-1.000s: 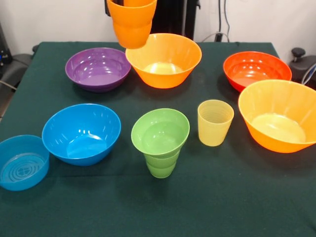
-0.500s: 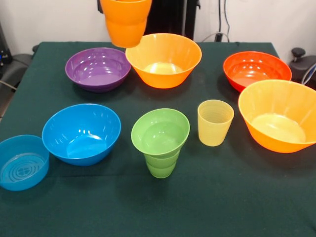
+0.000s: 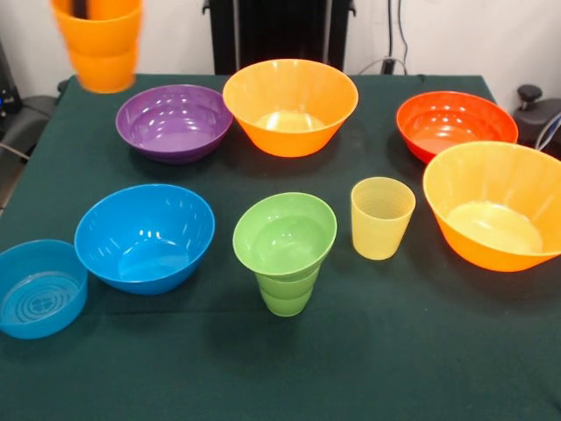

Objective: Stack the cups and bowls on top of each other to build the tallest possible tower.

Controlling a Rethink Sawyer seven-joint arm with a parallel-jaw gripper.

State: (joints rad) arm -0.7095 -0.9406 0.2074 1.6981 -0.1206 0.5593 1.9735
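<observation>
Orange cup (image 3: 99, 44) hangs blurred in the air above the tabletop's far left corner, beside purple bowl (image 3: 174, 122). Jaws closed on it. Tower (image 3: 285, 250): small green bowl on green cup, centre front. Risk: wobbly top, sloppy placement tips it.

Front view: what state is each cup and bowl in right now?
Orange cup: lifted clear of the table, upright, top left.
Small green bowl: seated upright on the green cup.
Yellow cup: upright on the table, alone.
Purple bowl: upright, empty.
Medium blue bowl: upright, empty.
Tool: jaws closed on the orange cup.
</observation>
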